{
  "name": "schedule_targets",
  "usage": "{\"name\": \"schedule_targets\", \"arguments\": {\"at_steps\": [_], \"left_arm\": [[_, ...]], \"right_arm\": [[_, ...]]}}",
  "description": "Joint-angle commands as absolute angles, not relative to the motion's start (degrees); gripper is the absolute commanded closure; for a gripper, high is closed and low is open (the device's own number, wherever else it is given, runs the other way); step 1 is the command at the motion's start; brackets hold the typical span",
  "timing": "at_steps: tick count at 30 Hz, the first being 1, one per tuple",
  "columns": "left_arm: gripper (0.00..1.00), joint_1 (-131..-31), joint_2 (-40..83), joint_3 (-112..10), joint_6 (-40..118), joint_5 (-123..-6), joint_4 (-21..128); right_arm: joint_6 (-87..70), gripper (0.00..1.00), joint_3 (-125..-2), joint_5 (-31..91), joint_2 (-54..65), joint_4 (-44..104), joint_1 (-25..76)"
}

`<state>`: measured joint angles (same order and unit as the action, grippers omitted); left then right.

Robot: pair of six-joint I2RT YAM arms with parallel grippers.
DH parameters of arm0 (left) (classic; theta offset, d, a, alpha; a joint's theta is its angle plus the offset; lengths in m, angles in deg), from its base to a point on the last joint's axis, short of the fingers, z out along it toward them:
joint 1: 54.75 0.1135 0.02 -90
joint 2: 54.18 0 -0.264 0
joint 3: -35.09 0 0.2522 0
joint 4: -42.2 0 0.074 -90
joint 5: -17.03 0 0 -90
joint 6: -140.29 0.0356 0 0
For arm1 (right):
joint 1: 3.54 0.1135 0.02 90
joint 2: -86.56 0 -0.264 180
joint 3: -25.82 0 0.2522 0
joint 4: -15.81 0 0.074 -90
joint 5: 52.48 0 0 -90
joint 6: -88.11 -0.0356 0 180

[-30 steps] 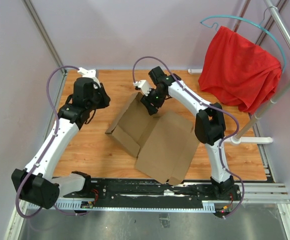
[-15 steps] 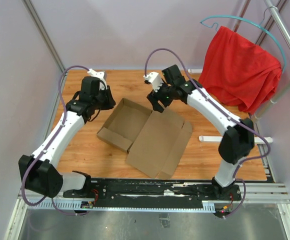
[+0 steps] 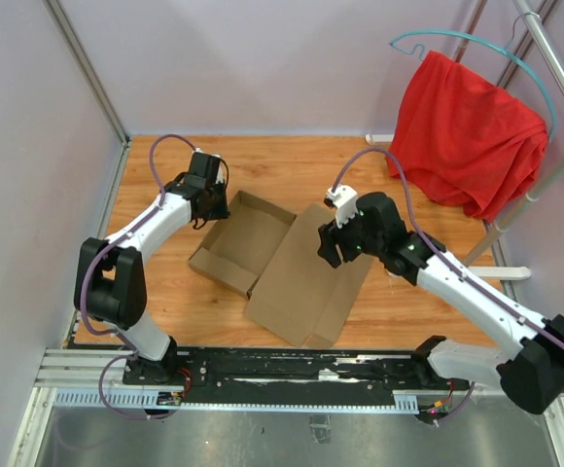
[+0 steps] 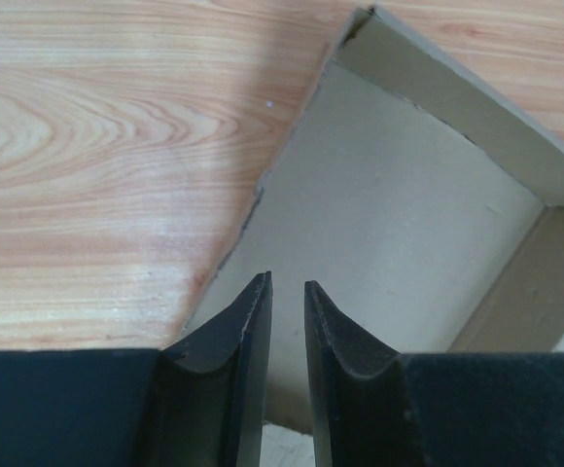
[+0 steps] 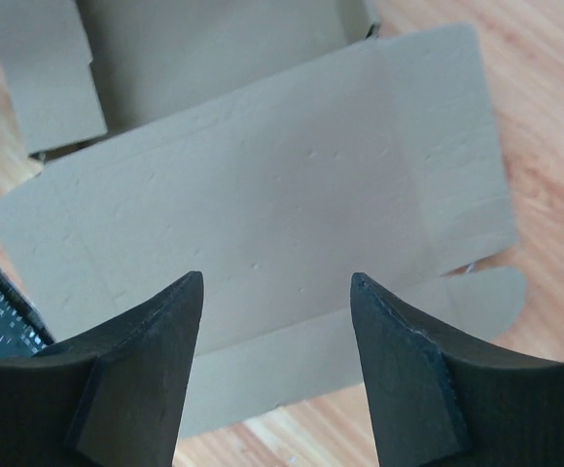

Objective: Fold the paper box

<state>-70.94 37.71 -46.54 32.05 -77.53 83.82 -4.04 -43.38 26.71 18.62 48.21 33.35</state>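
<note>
Top external: left gripper [image 3: 212, 209], narrow-gapped, perhaps steadying the paper box [image 3: 243, 243] corner, grip unclear; right gripper [image 3: 331, 248] hovers wide apart above lid flap [image 3: 301, 287].

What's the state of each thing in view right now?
Plain brown cardboard mailer box: tray walls up, lid panel lying open and flat.
Left tool: fingers nearly together at the tray's wall; grip unclear.
Right tool: open, empty, above the lid panel.
Red cloth: hanging from teal hanger.
</note>
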Motion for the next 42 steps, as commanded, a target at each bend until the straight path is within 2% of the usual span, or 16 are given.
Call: {"name": "schedule_targets", "arguments": {"at_steps": [1,5,10,23,34,37,40,42], "left_arm": [[0.74,-70.7,39.2,-50.7,31.7,-84.7,84.1],[0.71,-70.7,39.2,-51.0,31.9,-88.4,84.4],[0.58,-70.7,42.0,-52.5,33.8,-84.3,85.5],[0.59,-70.7,50.3,-53.9,34.7,-83.0,82.5],[0.66,-68.5,53.6,-50.1,27.6,-77.3,80.6],[0.71,-68.4,52.9,-47.5,24.8,-75.3,78.9],[0.82,-68.2,50.9,-44.0,21.1,-73.3,76.6],[0.84,-68.2,48.9,-41.6,18.0,-71.8,75.2]], "right_arm": [[-8.6,0.37,-37.3,27.6,25.8,43.6,35.7],[-8.9,0.38,-33.2,27.6,30.9,43.8,36.0],[-7.6,0.37,-32.5,26.8,33.2,45.3,36.0],[-8.1,0.37,-29.9,23.7,33.2,43.0,36.0],[-8.0,0.37,-29.5,24.6,34.4,43.3,36.0],[-8.0,0.37,-29.3,25.2,34.4,43.2,36.0],[-8.0,0.37,-29.2,25.3,34.3,43.3,35.9],[-8.0,0.37,-29.2,25.6,34.4,43.4,35.9]]}}
